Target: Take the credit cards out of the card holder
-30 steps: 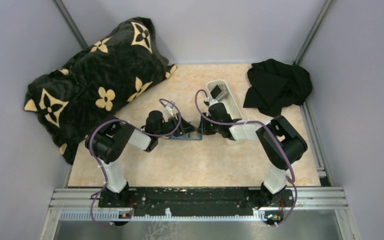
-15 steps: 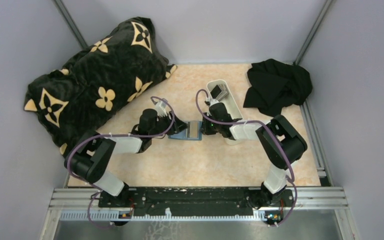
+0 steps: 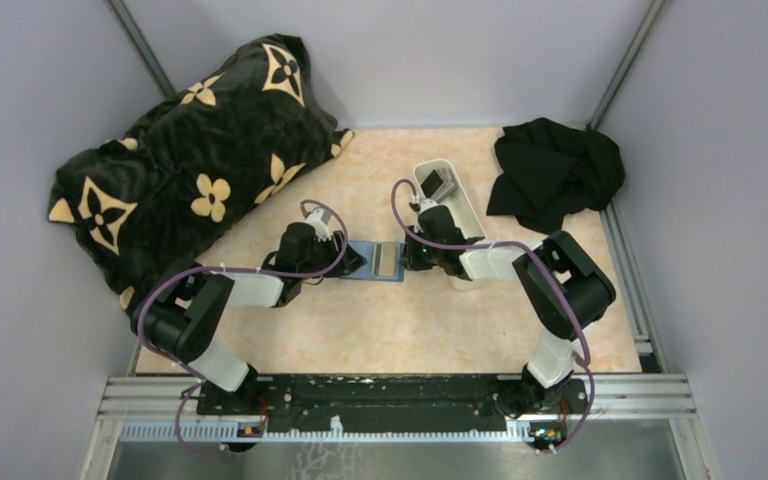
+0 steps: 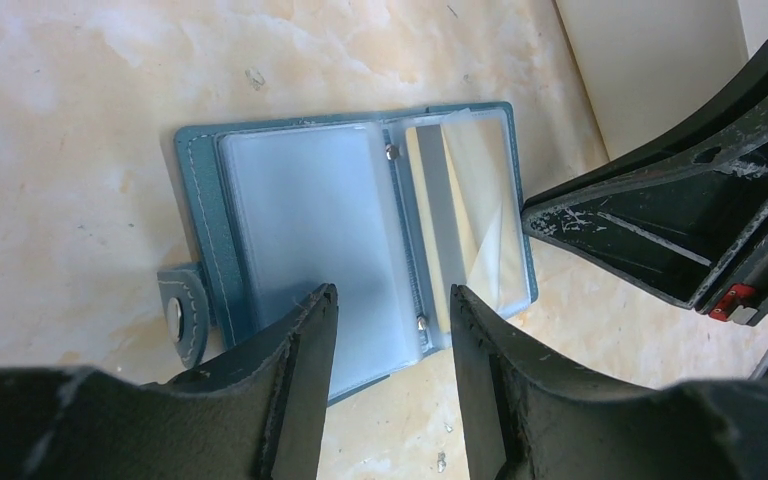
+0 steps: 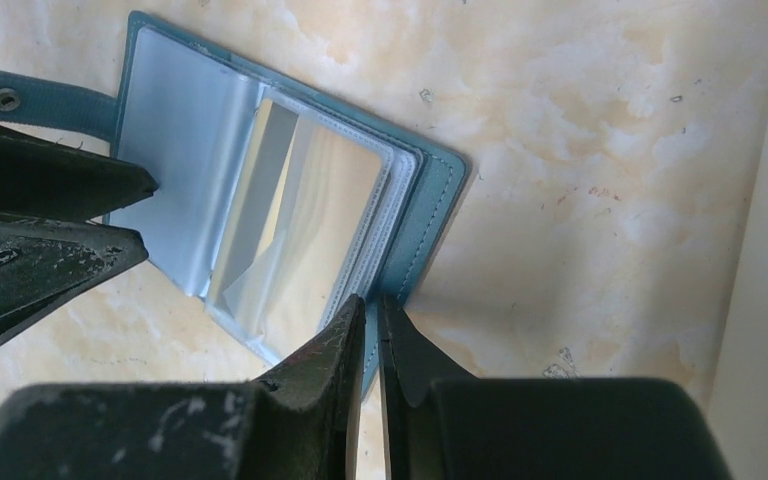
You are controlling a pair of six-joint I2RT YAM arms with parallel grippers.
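- So, the card holder (image 4: 300,230) is laid flat and opened out near the middle of the table (image 3: 410,330). Its clear sleeves are faced up and the snap tab (image 4: 182,315) is flopped off its left edge.
- The left gripper (image 4: 392,300) is parked over the near edge with its fingers (image 4: 300,370) spread apart, one over the left page and one just past the spine. Actual contact can't be made out. It's probably placed there so the holder gets pinned instead of dragged.
- The right gripper (image 5: 370,310) is brought in at the opposite outer edge. Its fingers (image 5: 345,345) are squeezed nearly together on the teal cover rim, as best can be judged.
- A tan face (image 5: 325,215) with a grey strip is seen through the right-hand sleeve. It's likely a card, though that's not confirmed.
- Some dark credit cards (image 3: 437,185) are already sat in the white tray (image 3: 465,215), just beyond the right arm.
- Room-wise, the two grippers are crowded close across the holder, and the tray wall is found just beside its right edge, so a pull to the right looks tight.
- Bare table is left toward the arm bases. The black cloth (image 3: 555,175) and the flowered pillow (image 3: 190,150) are well apart from it all.
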